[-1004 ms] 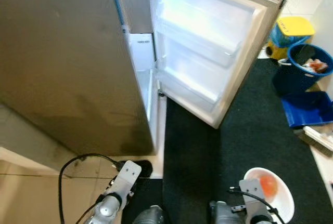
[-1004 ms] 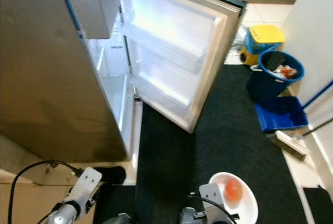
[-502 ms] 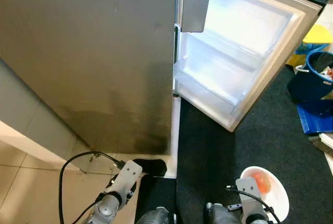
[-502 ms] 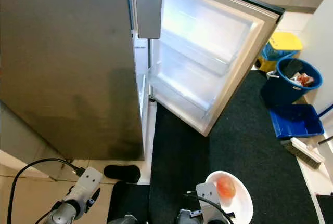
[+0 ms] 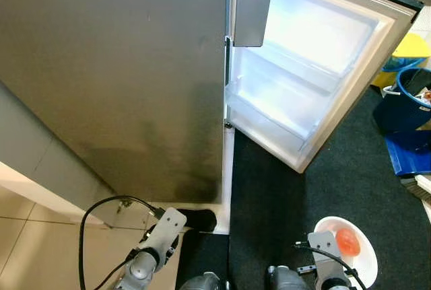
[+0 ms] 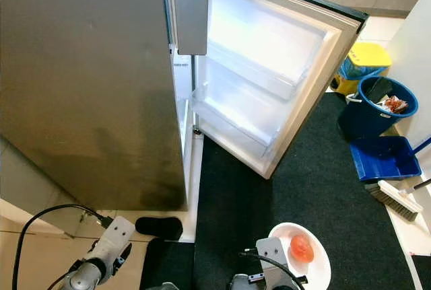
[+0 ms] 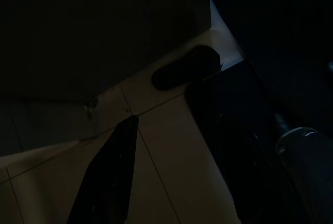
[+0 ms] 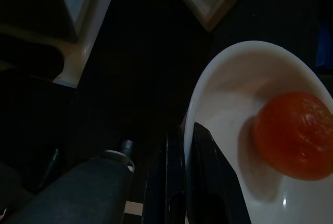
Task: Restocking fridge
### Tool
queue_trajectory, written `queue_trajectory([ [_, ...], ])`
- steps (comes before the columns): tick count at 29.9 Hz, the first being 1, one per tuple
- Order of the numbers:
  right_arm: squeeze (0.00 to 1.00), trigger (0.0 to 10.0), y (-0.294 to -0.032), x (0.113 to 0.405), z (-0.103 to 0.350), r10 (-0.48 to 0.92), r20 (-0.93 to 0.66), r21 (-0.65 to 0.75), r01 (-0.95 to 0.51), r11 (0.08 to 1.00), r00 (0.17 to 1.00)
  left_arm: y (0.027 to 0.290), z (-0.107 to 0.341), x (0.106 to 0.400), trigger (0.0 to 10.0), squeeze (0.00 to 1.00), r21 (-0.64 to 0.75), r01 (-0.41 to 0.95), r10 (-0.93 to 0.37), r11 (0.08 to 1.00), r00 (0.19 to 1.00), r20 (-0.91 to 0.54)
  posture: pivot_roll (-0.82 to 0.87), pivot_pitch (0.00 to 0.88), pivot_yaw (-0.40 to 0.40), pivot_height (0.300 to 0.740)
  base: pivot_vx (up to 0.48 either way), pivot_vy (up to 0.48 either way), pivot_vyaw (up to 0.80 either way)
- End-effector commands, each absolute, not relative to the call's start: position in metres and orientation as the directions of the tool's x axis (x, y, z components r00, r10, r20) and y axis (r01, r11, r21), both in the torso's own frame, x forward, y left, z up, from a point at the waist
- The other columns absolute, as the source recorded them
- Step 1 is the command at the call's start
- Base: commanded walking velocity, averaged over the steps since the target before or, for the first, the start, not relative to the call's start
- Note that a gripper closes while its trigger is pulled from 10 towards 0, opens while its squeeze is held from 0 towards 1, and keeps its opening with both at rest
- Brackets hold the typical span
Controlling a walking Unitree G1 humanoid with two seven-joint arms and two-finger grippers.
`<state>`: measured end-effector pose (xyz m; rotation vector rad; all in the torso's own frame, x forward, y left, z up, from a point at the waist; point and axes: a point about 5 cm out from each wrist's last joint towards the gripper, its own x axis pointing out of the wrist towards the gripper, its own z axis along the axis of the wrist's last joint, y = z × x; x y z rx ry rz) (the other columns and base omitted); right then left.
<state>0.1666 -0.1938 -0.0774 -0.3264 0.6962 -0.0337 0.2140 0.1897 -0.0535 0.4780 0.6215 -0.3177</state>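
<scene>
White bowl (image 8: pixel 237 86) cradles a glossy orange fruit (image 8: pixel 292 133).

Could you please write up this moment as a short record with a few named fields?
fridge: door swung open, door shelves bare
carried item: white bowl with an orange fruit in it
right gripper: shut on the white bowl's rim, held low over the dark mat
left gripper: hangs idle above the tile floor beside a black slipper
beside the fridge: blue bucket, yellow bin, blue dustpan
task state: bowl not yet in the fridge
</scene>
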Motion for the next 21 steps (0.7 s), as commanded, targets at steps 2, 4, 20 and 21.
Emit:
queue_trajectory([
  [2,0.00,10.0,-0.1971,0.1611,-0.0790,-0.150,-0.629,-0.312,-0.071,0.947,0.763,0.1882,-0.0589,0.2064,10.0,0.00,0.319,0.434,-0.143,0.842,0.751,-0.645,-0.07,0.170,0.011,0.723,0.000,0.000,0.00],
  [4,0.00,10.0,-0.1976,0.1610,-0.0790,-0.151,-0.629,-0.312,-0.070,0.947,0.763,0.1879,-0.0594,0.2059,10.0,0.00,0.315,0.433,-0.142,0.844,0.749,-0.647,-0.07,0.172,0.009,0.723,0.000,0.000,0.00],
  [20,0.00,10.0,-0.1976,0.1605,-0.0792,-0.151,-0.630,-0.313,-0.071,0.947,0.762,0.1887,-0.0608,0.2033,10.0,0.00,0.312,0.432,-0.141,0.846,0.745,-0.652,-0.07,0.175,0.008,0.723,0.000,0.000,0.00],
  [21,0.00,10.0,-0.1975,0.1605,-0.0792,-0.150,-0.630,-0.313,-0.071,0.947,0.762,0.1886,-0.0607,0.2033,10.0,0.00,0.312,0.434,-0.142,0.845,0.745,-0.652,-0.07,0.175,0.008,0.723,0.000,0.000,0.00],
])
